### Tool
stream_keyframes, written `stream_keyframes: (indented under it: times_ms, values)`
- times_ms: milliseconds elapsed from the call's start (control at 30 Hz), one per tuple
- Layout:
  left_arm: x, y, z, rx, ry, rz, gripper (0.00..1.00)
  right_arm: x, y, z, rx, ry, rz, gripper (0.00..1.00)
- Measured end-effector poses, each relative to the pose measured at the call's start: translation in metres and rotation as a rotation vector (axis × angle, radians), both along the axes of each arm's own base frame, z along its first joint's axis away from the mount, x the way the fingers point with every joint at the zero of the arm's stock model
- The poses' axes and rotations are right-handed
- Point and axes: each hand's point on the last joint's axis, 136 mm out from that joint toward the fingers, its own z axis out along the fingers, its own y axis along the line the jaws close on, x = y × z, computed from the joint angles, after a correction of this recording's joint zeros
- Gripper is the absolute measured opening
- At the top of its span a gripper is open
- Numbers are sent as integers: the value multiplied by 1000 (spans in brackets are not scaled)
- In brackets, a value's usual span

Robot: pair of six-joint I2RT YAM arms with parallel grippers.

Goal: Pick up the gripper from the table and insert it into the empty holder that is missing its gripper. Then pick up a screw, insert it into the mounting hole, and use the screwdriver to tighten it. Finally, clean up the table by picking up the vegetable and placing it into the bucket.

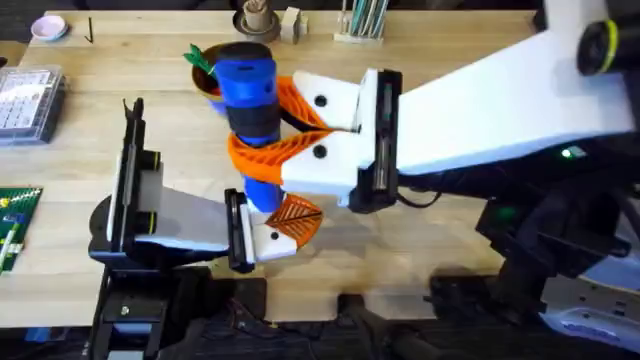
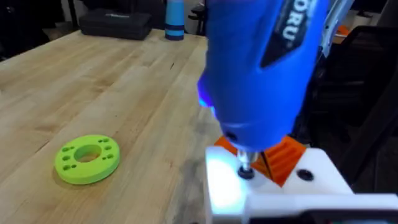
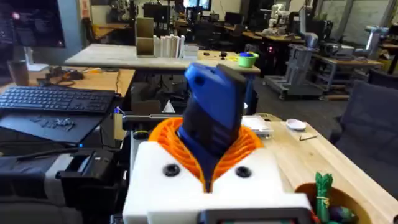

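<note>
My right gripper (image 1: pixel 258 122) reaches in from the right and is shut on the blue screwdriver (image 1: pixel 245 80), held upright between its orange pads (image 3: pixel 163 134). In the left wrist view the screwdriver (image 2: pixel 261 68) has its light on, and its metal bit (image 2: pixel 244 160) rests on a small dark screw (image 2: pixel 247 173) in the white holder (image 2: pixel 317 183). The orange ribbed gripper (image 2: pixel 287 155) sits in that holder. My left gripper (image 1: pixel 285 218) lies low on the table just below the screwdriver. The orange-brown bucket (image 3: pixel 323 202) stands behind, a green leafy toy (image 3: pixel 321 186) poking out. The vegetable is out of view.
A flat green disc (image 2: pixel 87 159) lies on bare wood beside the left gripper. A clear parts box (image 1: pixel 25 100) and a green circuit board (image 1: pixel 15 225) sit at the table's left edge. A pink bowl (image 1: pixel 48 27) and small stands (image 1: pixel 362 20) line the far edge.
</note>
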Motion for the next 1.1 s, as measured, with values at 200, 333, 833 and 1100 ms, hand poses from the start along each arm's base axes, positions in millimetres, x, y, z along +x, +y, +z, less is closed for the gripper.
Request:
stream_keyframes:
  times_ms: [200, 333, 833, 1100]
  values:
    - [0, 0, 0, 0, 2, 1, 3, 1, 0, 0, 0, 1, -4, 22]
    - [0, 0, 0, -1, 3, 0, 3, -1, -1, 3, 12, -9, 1, 21]
    - [0, 0, 0, -1, 2, 0, 3, 6, -39, 54, 154, -135, -88, 21]
    - [0, 0, 0, -1, 3, 0, 3, 87, -67, -7, -85, -76, -333, 21]
